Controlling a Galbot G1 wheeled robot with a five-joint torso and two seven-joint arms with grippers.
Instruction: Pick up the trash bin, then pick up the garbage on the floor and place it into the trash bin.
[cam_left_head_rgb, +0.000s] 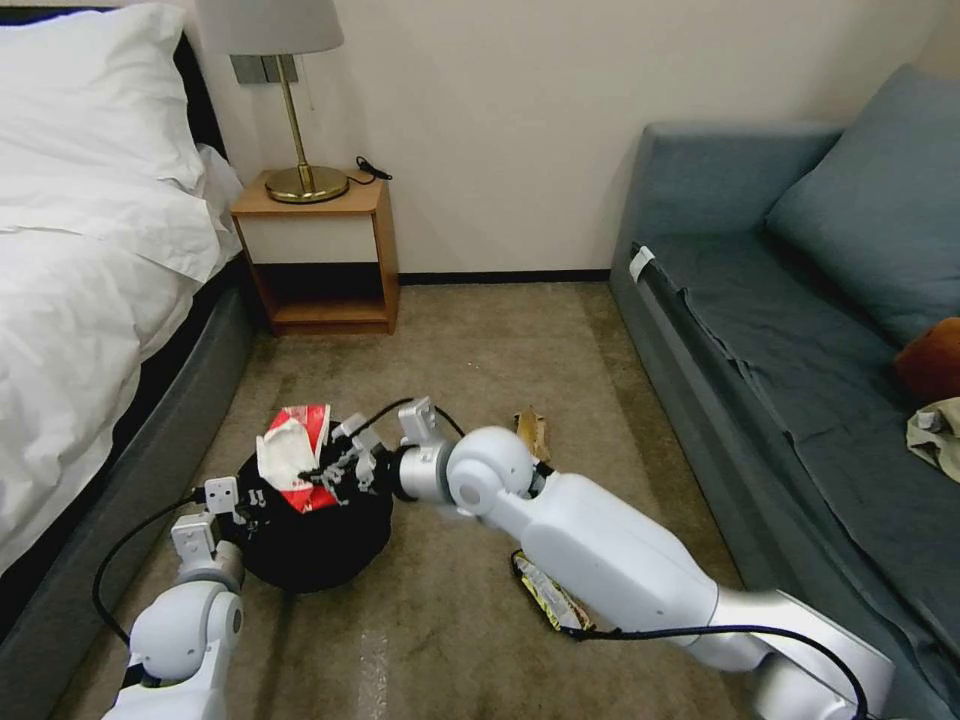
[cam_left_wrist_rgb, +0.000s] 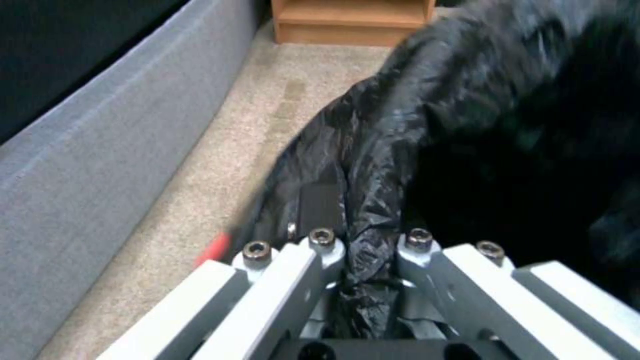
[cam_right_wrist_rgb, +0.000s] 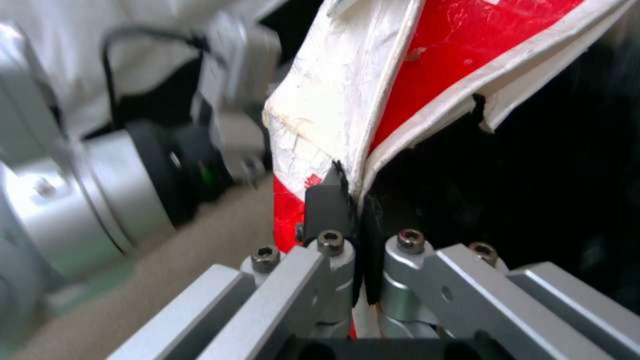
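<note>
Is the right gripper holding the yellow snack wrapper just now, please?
No, the right gripper is shut on the red-and-white wrapper over the trash bin.

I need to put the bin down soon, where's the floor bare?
Bare carpet runs between nightstand and sofa. Nearer, it is crowded: trash bin, both claws (left, right gripping the red-and-white wrapper), brown bag, yellow wrapper.

Glossy crinkled black plastic bag (cam_left_wrist_rgb: 400, 150), creased red-and-white paper wrapper (cam_right_wrist_rgb: 373, 100), rough carpet (cam_left_head_rgb: 500, 340).
</note>
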